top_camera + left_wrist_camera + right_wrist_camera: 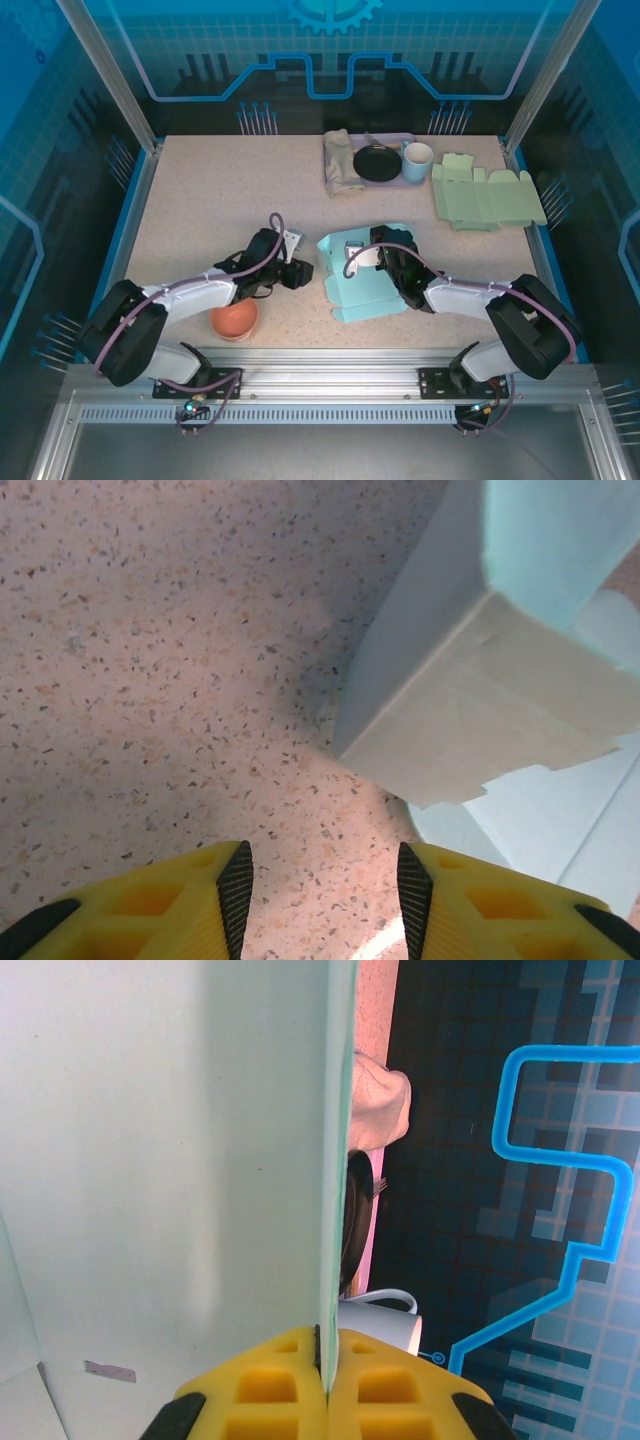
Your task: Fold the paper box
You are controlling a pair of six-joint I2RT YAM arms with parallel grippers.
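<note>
The light teal paper box (pixel 352 278) lies partly folded in the middle of the table, some walls raised. My right gripper (pixel 381 250) is shut on one upright wall of it; in the right wrist view the yellow fingers (pixel 270 1385) pinch that thin panel (pixel 180 1160) edge-on. My left gripper (pixel 300 272) sits just left of the box, open, with bare tabletop between its pads (pixel 236 890). In the left wrist view the box corner (pixel 480 700) stands a little ahead and to the right of the fingers, apart from them.
An orange bowl (pixel 234 321) sits near the left arm at the front edge. At the back are a tray (pixel 385 140) with a cloth (pixel 342 163), a black dish (pixel 377 164) and a light blue mug (pixel 417 161). Flat green box blanks (pixel 485 198) lie back right.
</note>
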